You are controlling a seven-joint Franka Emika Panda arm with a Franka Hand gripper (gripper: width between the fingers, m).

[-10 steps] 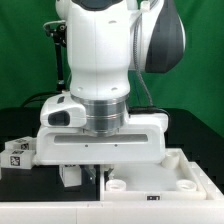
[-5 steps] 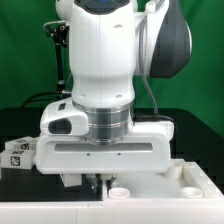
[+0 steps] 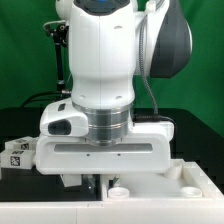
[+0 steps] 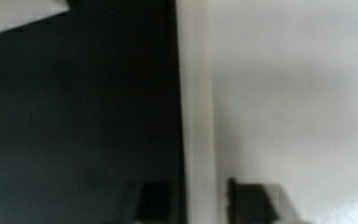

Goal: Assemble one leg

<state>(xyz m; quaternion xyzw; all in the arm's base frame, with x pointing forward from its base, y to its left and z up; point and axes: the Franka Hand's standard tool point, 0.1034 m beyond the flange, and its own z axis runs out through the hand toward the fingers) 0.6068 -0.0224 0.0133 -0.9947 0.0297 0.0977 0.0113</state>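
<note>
arm [image 3: 100,70] lower than 1 s ago | tool [image 4: 199,195] spread astride white panel [image 4: 291,100] edge

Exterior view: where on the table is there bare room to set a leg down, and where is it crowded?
Bare black table lies at the exterior view's left, in front of the tagged leg, and at the right, behind the white panel. It is crowded under the hand, which hangs close over the panel's edge.

Lab, robot arm [image 3: 105,60], green backdrop [image 3: 20,50], blk table [image 3: 18,118]
</note>
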